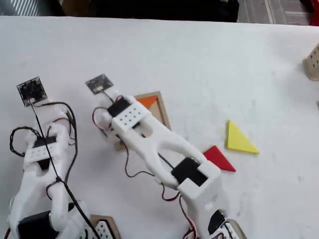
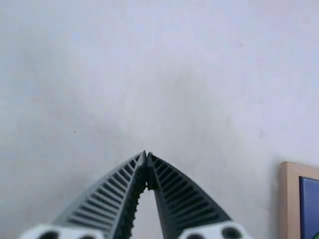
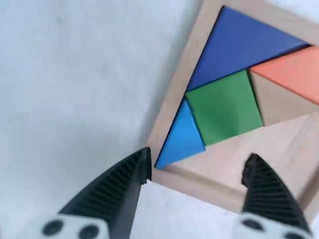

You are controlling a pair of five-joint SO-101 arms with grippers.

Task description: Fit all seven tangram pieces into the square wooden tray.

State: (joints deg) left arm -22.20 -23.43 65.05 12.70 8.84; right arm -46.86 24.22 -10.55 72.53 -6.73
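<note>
The square wooden tray [image 3: 183, 67] lies under my right arm, and its corner [image 1: 158, 107] peeks out in the high view. In it sit a dark blue triangle [image 3: 244, 45], a green square [image 3: 224, 107], a small light blue triangle [image 3: 182, 134] and an orange piece [image 3: 294, 69]. My right gripper [image 3: 198, 167] is open just above the tray's corner by the light blue triangle, holding nothing. A yellow triangle [image 1: 239, 139] and a red triangle [image 1: 218, 158] lie on the table right of the tray. My left gripper [image 2: 146, 158] is shut and empty over bare table, with the tray's rim [image 2: 289, 199] beside it.
A pale wooden pegged object [image 1: 312, 62] stands at the table's right edge. Small wooden base blocks [image 1: 107, 225] sit at the near edge by the arm bases. Loose cables hang around both arms. White table stretches behind and to the right of the tray.
</note>
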